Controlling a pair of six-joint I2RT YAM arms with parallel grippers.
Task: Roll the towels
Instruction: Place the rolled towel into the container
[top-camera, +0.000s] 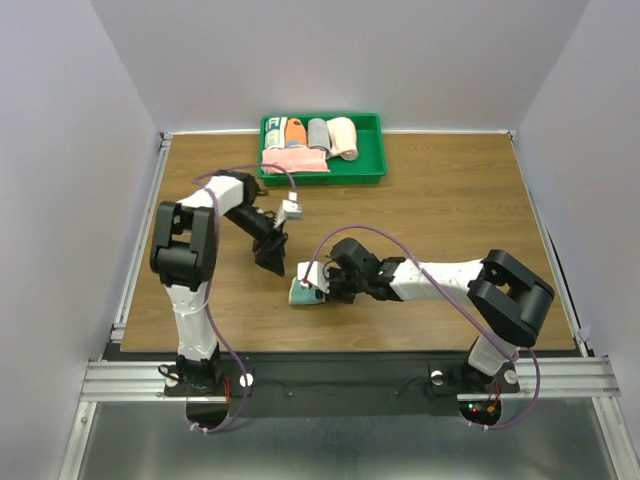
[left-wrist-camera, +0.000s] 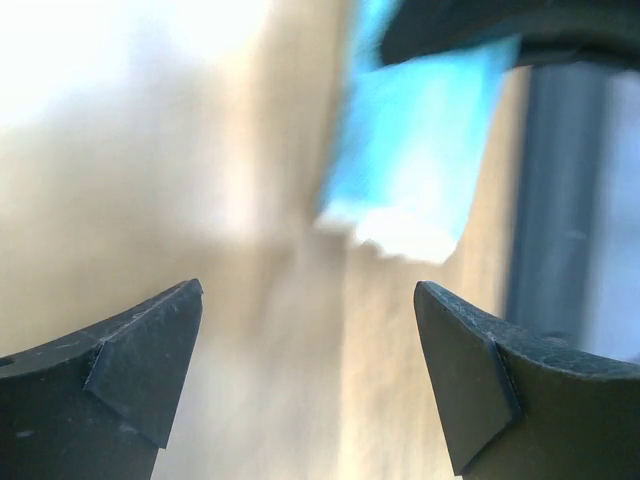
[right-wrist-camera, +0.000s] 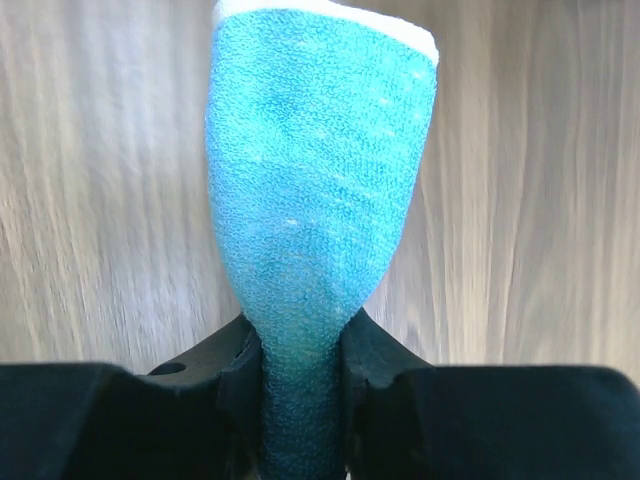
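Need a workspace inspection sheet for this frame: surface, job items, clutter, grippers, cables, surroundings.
Surface: wooden table, no spills or damage seen.
Job's things: teal towel on the table near the middle, one end pinched, pale edge at the far end. Four rolls and a loose pink towel sit in the tray.
Clutter: green tray at the far edge; nothing else seen.
Grippers: right gripper shut on the teal towel. Left gripper open and empty, just beside the towel.
Cables: purple cable loops free along each arm, none snagged.
Surroundings: plain walls, metal rails at the near edge.
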